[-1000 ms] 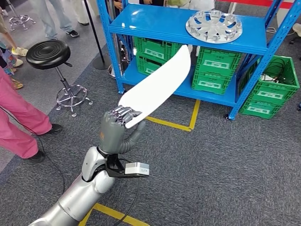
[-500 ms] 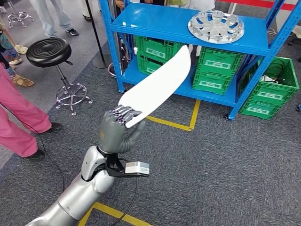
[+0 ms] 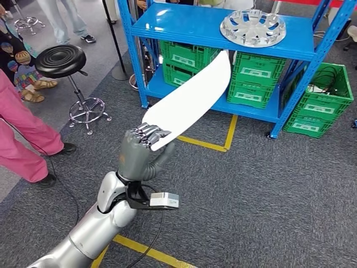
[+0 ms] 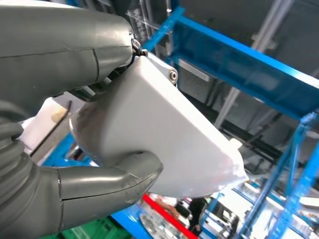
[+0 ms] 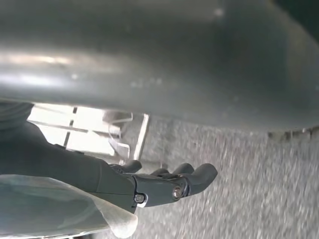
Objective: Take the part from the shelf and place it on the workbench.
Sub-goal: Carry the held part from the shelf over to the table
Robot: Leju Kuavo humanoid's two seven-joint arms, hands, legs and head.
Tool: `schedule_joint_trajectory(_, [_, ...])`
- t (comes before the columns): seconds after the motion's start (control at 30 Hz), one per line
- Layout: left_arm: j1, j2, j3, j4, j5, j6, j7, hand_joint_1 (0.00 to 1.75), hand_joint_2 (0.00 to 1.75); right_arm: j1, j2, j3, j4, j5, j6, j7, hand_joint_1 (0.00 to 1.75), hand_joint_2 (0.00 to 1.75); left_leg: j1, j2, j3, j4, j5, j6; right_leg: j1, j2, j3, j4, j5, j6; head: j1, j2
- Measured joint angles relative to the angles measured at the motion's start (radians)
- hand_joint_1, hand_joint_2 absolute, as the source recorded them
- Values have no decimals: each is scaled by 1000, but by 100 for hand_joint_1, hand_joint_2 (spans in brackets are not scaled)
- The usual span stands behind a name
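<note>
Left hand point(image 3: 139, 157) pinches white part point(image 3: 189, 100) at its near end, thumb beneath. Part is clear of blue shelf point(image 3: 202, 28). Right hand point(image 5: 150, 186): fingers lightly curled, empty.

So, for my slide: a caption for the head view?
Left hand holds a white curved part before the blue shelf.

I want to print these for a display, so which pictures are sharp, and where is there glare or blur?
Head view: sharp and evenly lit, with a bright reflection on the blue shelf. Left wrist view: the white part in the left hand is clear, its far tip washed out, the background soft. Right wrist view: dim; the right hand shows against blurred carpet, with blown-out glare behind.
</note>
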Motion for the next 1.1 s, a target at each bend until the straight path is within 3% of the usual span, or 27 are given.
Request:
schedule_joint_trajectory(0.03, [0,1,-1,0,0,0,0,175,175,0,0,0,0,0,0,0,0,0,3,0,-5,6,-7,-5,2,-2,-5,1,5,-11,0,0])
schedule_joint_trajectory(0.1, [0,3,-2,0,0,0,0,175,175,0,-1,0,0,0,0,0,0,0,6,1,-29,67,-69,-12,3,-6,-20,-1,20,-30,-3,0])
schedule_joint_trajectory(0.17, [-1,6,-3,0,1,0,0,175,175,0,-1,0,0,0,0,0,0,0,5,2,-67,201,-166,-12,10,-10,-38,-1,35,-40,-8,0])
schedule_joint_trajectory(0.2, [0,7,-4,0,1,0,0,175,175,1,-1,0,0,0,0,0,0,0,4,2,-78,260,-197,-10,14,-11,-49,0,43,-42,-9,0])
schedule_joint_trajectory(0.23, [1,8,-4,1,1,0,0,175,175,2,-1,0,0,0,0,0,0,0,3,2,-76,292,-209,-7,18,-12,-60,0,49,-44,-9,0])
schedule_joint_trajectory(0.27, [1,9,-5,1,3,0,0,175,175,2,-1,0,0,0,0,0,0,0,0,2,-56,286,-200,-2,22,-13,-69,0,55,-45,-9,0])
schedule_joint_trajectory(0.3, [1,9,-6,1,4,0,0,175,175,2,-1,0,0,0,0,0,0,0,-3,2,-18,241,-178,3,24,-13,-77,0,61,-44,-9,0])
schedule_joint_trajectory(0.37, [-2,10,-8,1,10,0,0,175,175,2,-1,0,0,0,0,0,0,0,-12,3,83,100,-145,17,26,-14,-85,0,70,-41,-8,0])
schedule_joint_trajectory(0.43, [-7,10,-10,0,14,0,0,175,175,1,-1,0,0,0,2,0,0,0,-20,3,140,7,-144,26,27,-16,-88,0,79,-32,-9,0])
schedule_joint_trajectory(0.57, [-6,10,-11,1,16,0,0,175,175,1,-1,0,0,-2,6,0,0,0,-20,2,140,-15,-142,20,30,-17,-92,-1,83,-53,-7,0])
schedule_joint_trajectory(0.67, [-6,10,-12,1,15,0,0,175,175,1,-1,0,0,-3,8,0,0,0,-22,3,134,-13,-136,28,29,-16,-93,-8,99,-40,-7,0])
schedule_joint_trajectory(0.8, [-5,10,-14,1,15,0,-1,175,175,3,-1,0,0,-3,10,0,0,0,-24,3,130,-11,-131,35,27,-16,-95,-14,108,-32,-7,0])
schedule_joint_trajectory(1.1, [-5,10,-14,1,16,0,-2,175,175,3,-1,0,0,0,11,2,0,0,-27,3,126,-10,-130,38,24,-16,-98,-14,110,-28,-7,0])
